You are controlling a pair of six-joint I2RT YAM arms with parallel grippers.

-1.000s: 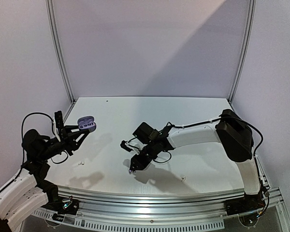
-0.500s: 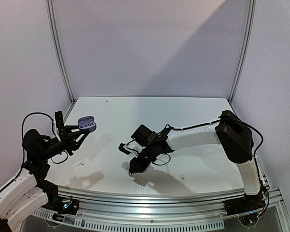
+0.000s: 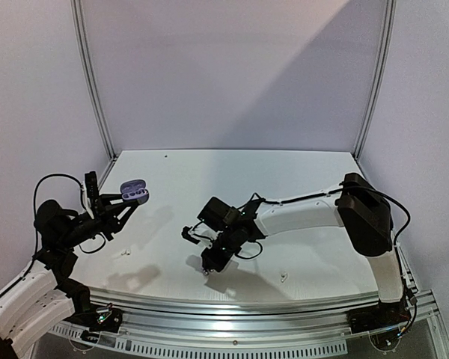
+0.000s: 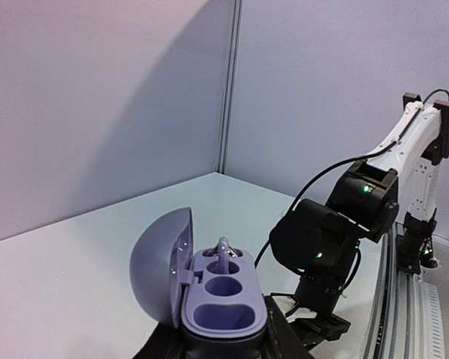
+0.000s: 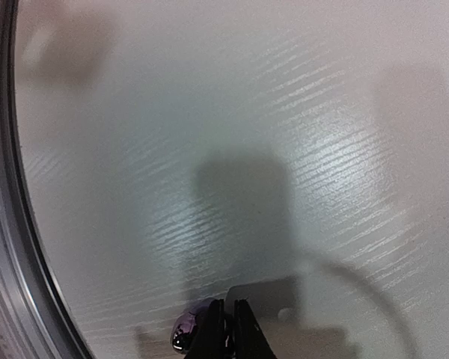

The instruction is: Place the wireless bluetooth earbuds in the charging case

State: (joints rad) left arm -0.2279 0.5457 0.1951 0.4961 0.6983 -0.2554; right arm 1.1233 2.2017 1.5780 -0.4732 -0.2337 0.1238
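Note:
My left gripper point(image 3: 127, 200) is shut on an open lilac charging case point(image 3: 133, 191) and holds it up above the table's left side. In the left wrist view the case point(image 4: 221, 299) shows its lid swung left, with one earbud point(image 4: 224, 256) standing in the far slot and the nearer slots empty. My right gripper point(image 3: 207, 268) points down close to the table near the front middle. In the right wrist view its fingers point(image 5: 230, 314) are pinched on a dark glossy earbud point(image 5: 187, 334) that sticks out to their left. Two white earbuds lie on the table, one point(image 3: 122, 253) at the left and one point(image 3: 283, 277) at the right.
The white table point(image 3: 232, 176) has a metal rail point(image 3: 232, 307) along its front edge, which also shows as a curved strip in the right wrist view point(image 5: 4, 224). Grey walls and two upright posts close the back. The right arm point(image 4: 337, 224) fills the right of the left wrist view.
My right gripper has moved a little toward the table's front and closed on the dark earbud. The left arm and case have not moved.

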